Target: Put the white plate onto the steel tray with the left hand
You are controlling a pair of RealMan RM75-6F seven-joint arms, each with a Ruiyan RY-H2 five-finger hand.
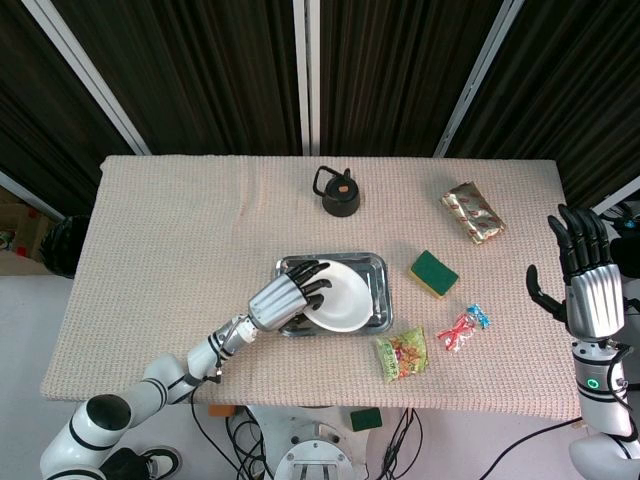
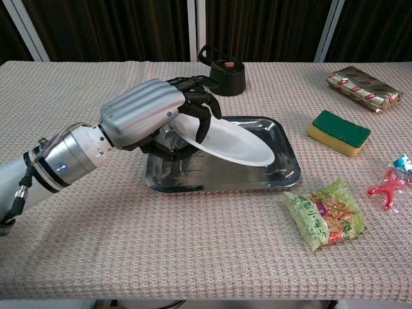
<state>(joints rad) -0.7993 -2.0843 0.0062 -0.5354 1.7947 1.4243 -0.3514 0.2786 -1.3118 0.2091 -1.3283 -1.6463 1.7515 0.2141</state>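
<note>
The left hand (image 2: 168,116) grasps the smooth round white plate (image 2: 228,143), tilted over the shiny rectangular steel tray (image 2: 283,153).

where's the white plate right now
The white plate is gripped by the left hand, tilted over the steel tray at table centre, with the black kettle behind it.

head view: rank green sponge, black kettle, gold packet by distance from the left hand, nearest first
Left hand holds the white plate over the steel tray.
1. Black kettle, behind it.
2. Green sponge, to its right.
3. Gold packet, far back right.
</note>
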